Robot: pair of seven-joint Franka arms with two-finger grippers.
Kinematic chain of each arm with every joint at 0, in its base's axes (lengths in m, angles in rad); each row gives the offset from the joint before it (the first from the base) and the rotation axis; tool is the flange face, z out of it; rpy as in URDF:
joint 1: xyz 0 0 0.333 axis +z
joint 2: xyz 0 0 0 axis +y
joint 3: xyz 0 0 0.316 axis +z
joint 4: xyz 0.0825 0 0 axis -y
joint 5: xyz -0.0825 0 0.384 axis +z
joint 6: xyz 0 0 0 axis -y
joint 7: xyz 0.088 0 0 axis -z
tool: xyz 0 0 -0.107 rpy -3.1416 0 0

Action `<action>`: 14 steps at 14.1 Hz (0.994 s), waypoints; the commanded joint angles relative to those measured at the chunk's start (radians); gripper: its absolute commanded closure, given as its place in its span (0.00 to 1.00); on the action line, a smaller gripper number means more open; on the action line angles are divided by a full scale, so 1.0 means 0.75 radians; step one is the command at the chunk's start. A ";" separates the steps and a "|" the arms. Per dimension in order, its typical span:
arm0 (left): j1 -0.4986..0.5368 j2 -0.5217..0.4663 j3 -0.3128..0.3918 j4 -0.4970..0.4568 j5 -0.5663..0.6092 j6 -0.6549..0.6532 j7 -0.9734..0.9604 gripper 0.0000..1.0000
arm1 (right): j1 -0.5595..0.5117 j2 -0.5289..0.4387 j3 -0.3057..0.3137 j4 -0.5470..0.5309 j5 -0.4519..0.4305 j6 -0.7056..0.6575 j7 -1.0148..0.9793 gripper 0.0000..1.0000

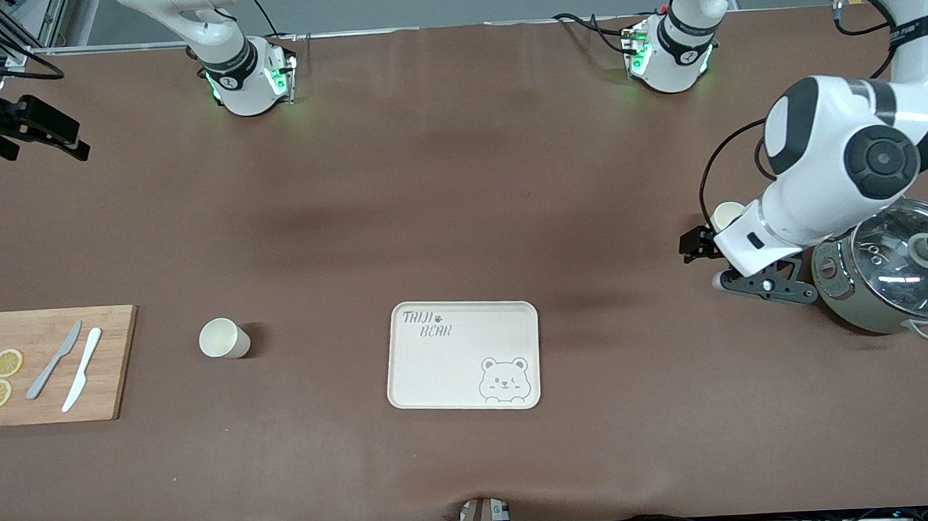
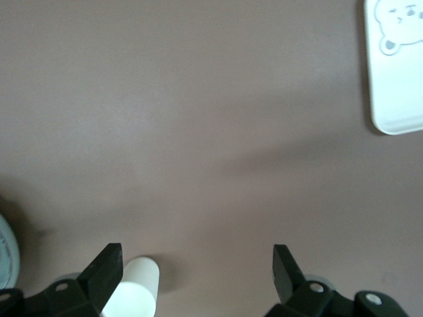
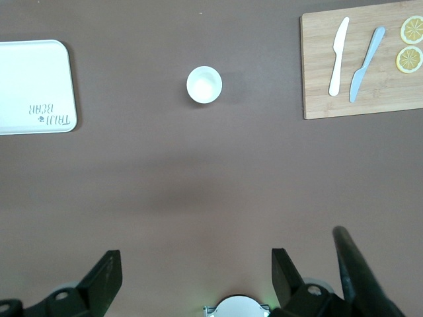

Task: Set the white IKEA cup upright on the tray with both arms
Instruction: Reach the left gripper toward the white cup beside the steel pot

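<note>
Two cups: one (image 1: 727, 216) stands on the surface beside the pot (image 1: 891, 277), at the left arm's end; the other (image 1: 225, 338) stands upright between board (image 1: 112, 362) and tray (image 1: 468, 354).

Left pincer (image 1: 694, 244), fingers apart, is raised, with the cup by the pot below, near one finger (image 2: 109, 267) in view.

Right pincer (image 3: 195, 254), fingers apart, waits high over the surface.

Step, as judged: the approach. Next, centre that cup between the fingers, then close.

Also: two knives, two lemon slices.

Left gripper (image 2: 197, 271) over brown bench (image 2: 198, 119)
Fingers spread; white cup (image 2: 135, 287) below, near one finger in view; tray (image 2: 396, 99) corner at edge.
</note>
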 commanded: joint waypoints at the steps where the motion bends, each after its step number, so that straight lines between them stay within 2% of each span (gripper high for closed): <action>1: 0.018 -0.101 -0.009 -0.246 0.040 0.210 -0.023 0.00 | -0.015 0.003 0.009 0.021 0.006 -0.017 0.007 0.00; 8: 0.069 -0.152 -0.005 -0.514 0.058 0.436 -0.014 0.00 | -0.010 0.003 0.011 0.021 0.006 -0.017 0.007 0.00; 10: 0.156 -0.193 -0.012 -0.565 0.144 0.440 0.002 0.00 | -0.012 0.001 0.011 0.023 0.002 -0.017 0.007 0.00; 14: 0.310 -0.259 -0.016 -0.682 0.160 0.532 0.198 0.00 | 0.055 0.029 0.019 0.017 -0.063 -0.001 0.007 0.00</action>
